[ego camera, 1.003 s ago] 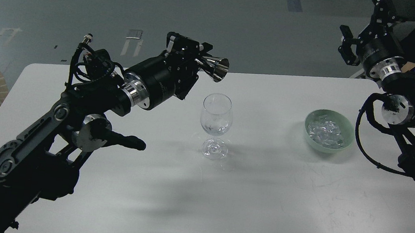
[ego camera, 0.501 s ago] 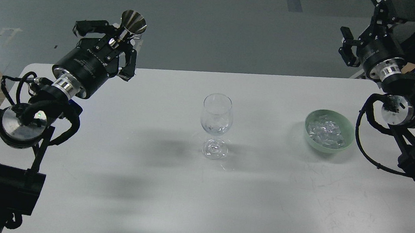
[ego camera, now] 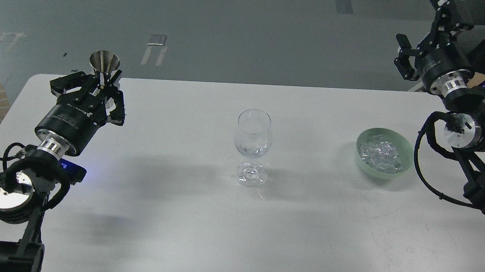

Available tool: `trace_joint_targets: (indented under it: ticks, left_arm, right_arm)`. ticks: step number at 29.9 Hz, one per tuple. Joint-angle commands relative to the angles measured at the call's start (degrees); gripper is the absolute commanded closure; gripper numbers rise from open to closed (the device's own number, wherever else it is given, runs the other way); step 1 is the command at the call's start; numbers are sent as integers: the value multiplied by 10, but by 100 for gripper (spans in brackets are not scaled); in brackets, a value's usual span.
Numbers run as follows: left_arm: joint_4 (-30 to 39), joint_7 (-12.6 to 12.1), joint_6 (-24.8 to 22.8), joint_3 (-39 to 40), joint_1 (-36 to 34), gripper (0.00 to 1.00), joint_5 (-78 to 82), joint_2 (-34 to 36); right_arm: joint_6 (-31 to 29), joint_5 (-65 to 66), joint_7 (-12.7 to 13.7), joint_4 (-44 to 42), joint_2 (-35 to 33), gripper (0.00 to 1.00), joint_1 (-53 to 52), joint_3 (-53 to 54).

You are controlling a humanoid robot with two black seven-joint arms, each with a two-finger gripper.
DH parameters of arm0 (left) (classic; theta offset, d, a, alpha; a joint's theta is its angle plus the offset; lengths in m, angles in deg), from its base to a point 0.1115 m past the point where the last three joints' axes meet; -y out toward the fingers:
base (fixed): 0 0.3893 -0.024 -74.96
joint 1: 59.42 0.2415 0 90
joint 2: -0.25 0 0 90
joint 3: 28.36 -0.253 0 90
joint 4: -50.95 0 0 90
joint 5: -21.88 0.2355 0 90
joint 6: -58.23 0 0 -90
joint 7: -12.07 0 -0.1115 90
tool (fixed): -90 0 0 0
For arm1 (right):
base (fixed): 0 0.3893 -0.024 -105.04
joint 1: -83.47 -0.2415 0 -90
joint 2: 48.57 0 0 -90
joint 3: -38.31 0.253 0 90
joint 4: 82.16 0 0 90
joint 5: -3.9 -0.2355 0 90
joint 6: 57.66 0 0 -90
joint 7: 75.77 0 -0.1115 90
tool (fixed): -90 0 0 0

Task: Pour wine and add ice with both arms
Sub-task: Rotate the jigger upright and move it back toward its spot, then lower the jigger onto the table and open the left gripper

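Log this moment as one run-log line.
left gripper: shut on metal cup, upright | right gripper: open | wine glass: upright | ice: in green bowl

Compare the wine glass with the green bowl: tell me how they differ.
The wine glass is clear, tall and stemmed; the green bowl is opaque pale green, low and wide. The bowl holds a heap of ice; the glass looks nearly empty. The glass stands mid-table, the bowl to its right. Both stand upright on the white table, untouched by either tool.
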Motion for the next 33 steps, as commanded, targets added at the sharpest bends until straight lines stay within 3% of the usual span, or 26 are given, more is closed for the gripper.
trace_joint_targets:
  ticks: [1,6,13,21,29,33]
  left_arm:
    - [-48,10,-28,11,5,99,-1,-25]
    - [-99,28,-84,13,5,93,-9,-43]
    - [-160,40,-109,14,-1,85,-38,-54]
    - [-184,51,-114,14,-9,82,-38,-56]
    - [-204,66,-115,14,-11,65,-39,-56]
    - [-210,68,-115,14,-13,61,-38,-56]
  right_arm:
    - [2,0,0,-1,1,0,1,0]
    - [2,0,0,-1,4,0,5,1]
    - [2,1,0,-1,4,0,7,1]
    - [3,1,0,-1,4,0,7,0]
    - [3,1,0,-2,4,0,8,0]
    - [3,1,0,-2,4,0,9,0]
